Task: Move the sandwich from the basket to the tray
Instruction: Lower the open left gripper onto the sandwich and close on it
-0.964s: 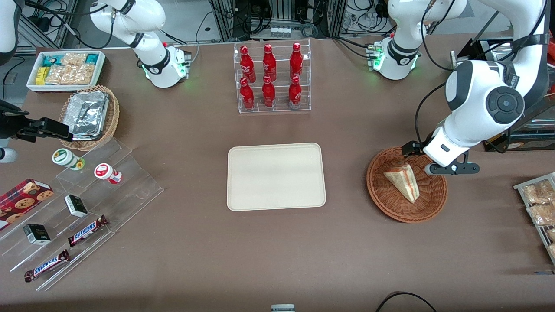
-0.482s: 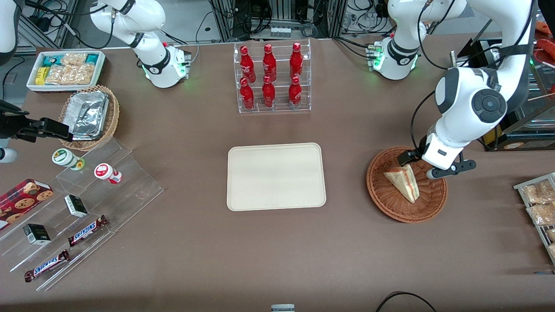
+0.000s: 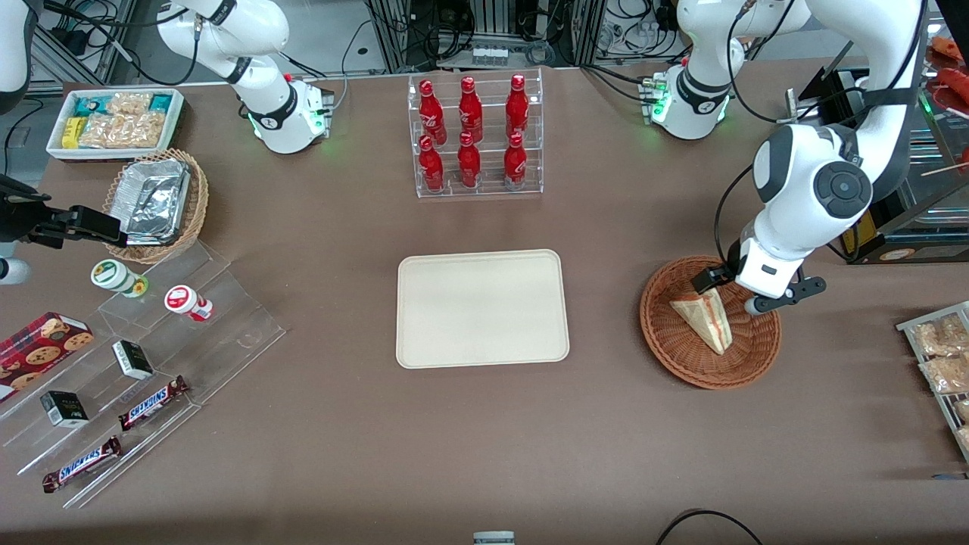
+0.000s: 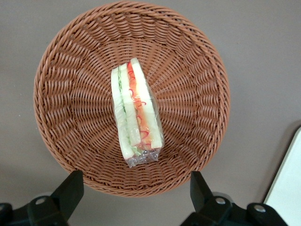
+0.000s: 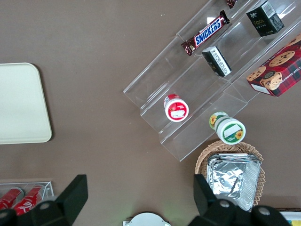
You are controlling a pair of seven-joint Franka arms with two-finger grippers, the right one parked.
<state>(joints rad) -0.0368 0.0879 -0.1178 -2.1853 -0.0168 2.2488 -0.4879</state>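
The sandwich (image 3: pixel 704 319), a clear-wrapped triangular wedge with red and green filling, lies in the round reddish-brown wicker basket (image 3: pixel 666 341). My gripper (image 3: pixel 731 293) hangs over the basket's rim farthest from the front camera, well above the sandwich's wide end. It is open and holds nothing. In the left wrist view both black fingertips (image 4: pixel 70 187) straddle the basket (image 4: pixel 61 75) rim, with the sandwich (image 4: pixel 135 113) lying lengthwise in line with the gap between them. The cream tray (image 3: pixel 482 309) lies flat mid-table, toward the parked arm from the basket; its corner (image 4: pixel 289 188) shows in the wrist view.
An acrylic rack of red bottles (image 3: pixel 475 136) stands farther from the camera than the tray. A rack of snack packets (image 3: pixel 939 356) sits at the working arm's table end. A stepped acrylic shelf (image 3: pixel 151 356), a tan basket of foil trays (image 3: pixel 155 200) and a white snack bin (image 3: pixel 117 121) stand at the parked arm's end.
My gripper has come down over the basket, turning a little, but is still well above the sandwich. The sandwich and basket have not moved.
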